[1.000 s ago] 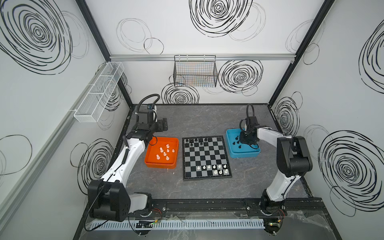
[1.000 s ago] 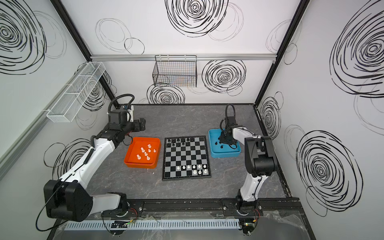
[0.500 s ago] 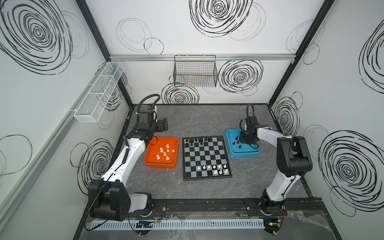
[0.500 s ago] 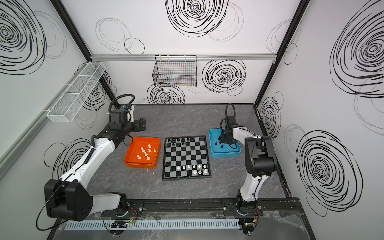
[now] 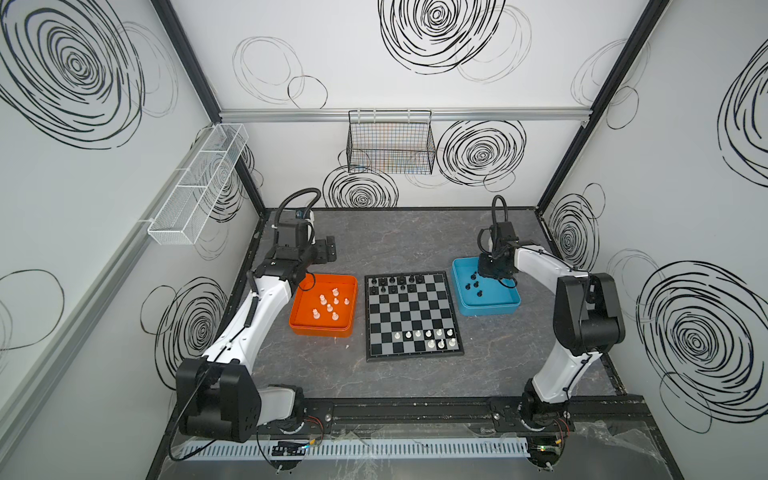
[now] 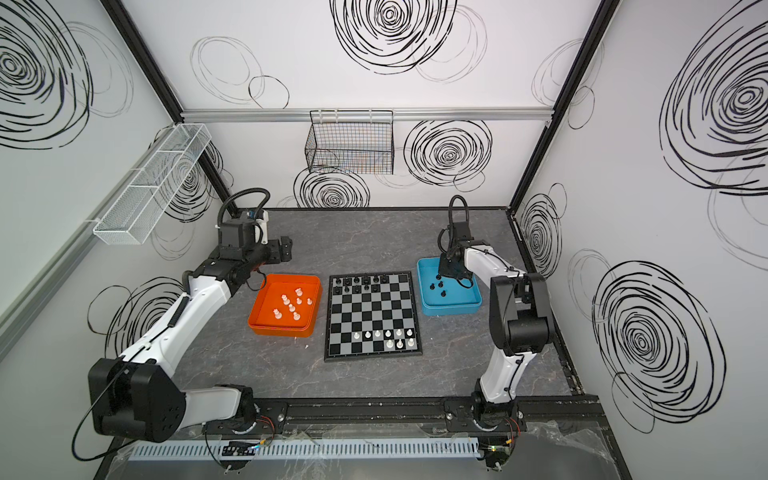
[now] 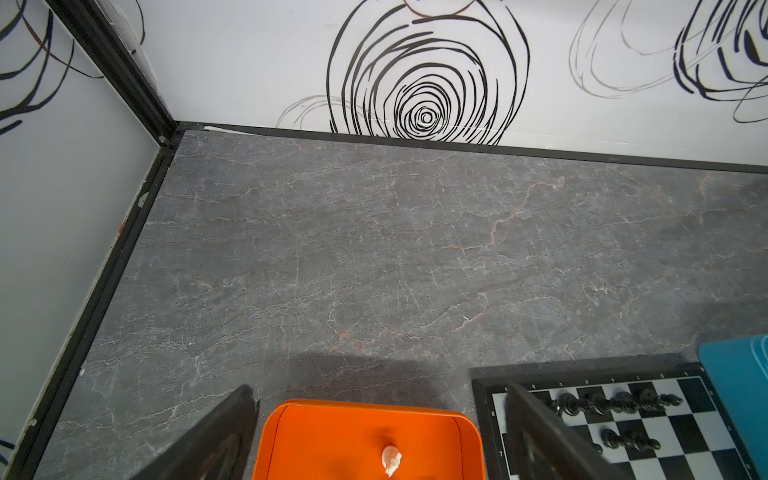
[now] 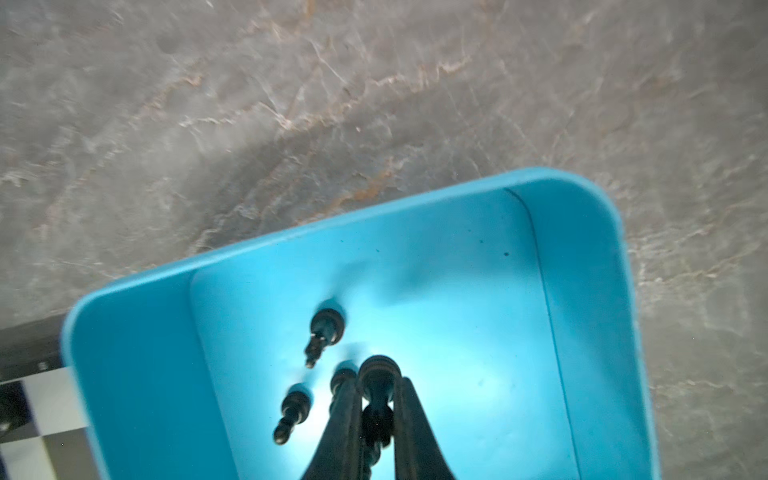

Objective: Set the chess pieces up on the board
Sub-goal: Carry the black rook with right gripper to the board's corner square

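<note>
On the left of the dark grey marbled counter (image 5: 415, 241), the left claw (image 5: 329, 249) hangs above the far edge of the shallow orange plastic tray (image 5: 322, 332), its fingers spread wide and gripping nothing. Small white plastic chess pieces (image 5: 329, 307) stand scattered over the orange tray's floor, several of them close together.

Just beside that tray, at the middle of the counter, lies the flat square chessboard with black and silver-grey squares and a thin black rim (image 5: 415, 357). Black plastic chess pieces (image 5: 392, 282) crowd its two far rows towards the left corner, while a group of white chessmen (image 5: 432, 334) fills part of its two near rows towards the right corner. The squares between the two groups lie bare.

To the right of the board, close to its far right corner, sits the bright blue plastic tray (image 5: 490, 309). Several loose black chessmen (image 5: 473, 286) stand on its floor. The right claw (image 8: 379, 386) has risen over this tray with its fingers drawn together, clamped on a single black chessman (image 8: 377, 372) just beside the loose ones. That chessman's base hangs clear of the tray floor.
</note>
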Controlling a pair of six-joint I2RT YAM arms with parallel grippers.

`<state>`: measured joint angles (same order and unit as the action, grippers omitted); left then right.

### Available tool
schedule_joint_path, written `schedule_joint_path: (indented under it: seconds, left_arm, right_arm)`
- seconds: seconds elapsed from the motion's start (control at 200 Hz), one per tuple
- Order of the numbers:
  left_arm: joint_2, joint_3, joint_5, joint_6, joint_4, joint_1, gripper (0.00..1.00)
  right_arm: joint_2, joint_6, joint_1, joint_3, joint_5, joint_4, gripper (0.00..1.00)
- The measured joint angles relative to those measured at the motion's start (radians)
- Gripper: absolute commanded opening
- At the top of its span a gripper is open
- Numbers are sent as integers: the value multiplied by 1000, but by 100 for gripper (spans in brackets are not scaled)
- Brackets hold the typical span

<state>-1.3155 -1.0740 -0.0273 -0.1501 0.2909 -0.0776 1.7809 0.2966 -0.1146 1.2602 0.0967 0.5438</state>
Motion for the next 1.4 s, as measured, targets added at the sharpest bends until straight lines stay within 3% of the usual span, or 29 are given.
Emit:
schedule_joint_path:
  seconds: [0.305, 0.615, 1.396]
  left_arm:
    - [0, 0, 1, -5, 0, 0, 96]
    - [0, 0, 1, -7, 3, -1, 96]
    - [0, 0, 0, -7, 6, -1, 96]
  right_arm:
    - [-7, -26, -161, 140, -3, 71, 15]
    - [59, -23, -318, 171, 1, 79, 16]
    - [192, -32, -332, 197, -27, 71, 16]
